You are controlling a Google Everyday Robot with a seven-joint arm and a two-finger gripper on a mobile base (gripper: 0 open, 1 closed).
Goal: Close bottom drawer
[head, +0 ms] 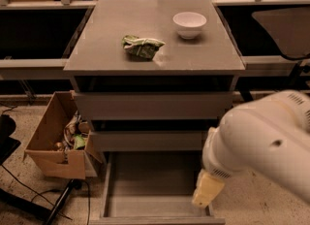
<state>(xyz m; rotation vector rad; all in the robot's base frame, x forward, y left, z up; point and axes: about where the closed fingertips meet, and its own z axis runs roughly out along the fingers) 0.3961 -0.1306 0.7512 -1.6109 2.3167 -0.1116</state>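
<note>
The bottom drawer [150,190] of the grey cabinet stands pulled far out, an empty shallow tray with its front panel at the bottom edge of the camera view. The two drawers above it, the top drawer [152,105] and the middle drawer [147,140], are pushed in. My white arm [266,146] comes in from the right, low in front of the cabinet. The gripper [207,191] shows as a cream-coloured piece hanging over the right side wall of the open bottom drawer.
On the cabinet top [97,49] lie a crumpled green bag [141,46] and a white bowl [189,24]. An open cardboard box [58,144] with clutter stands on the floor at the left. Black cables [29,190] lie at the lower left. Workbenches flank the cabinet.
</note>
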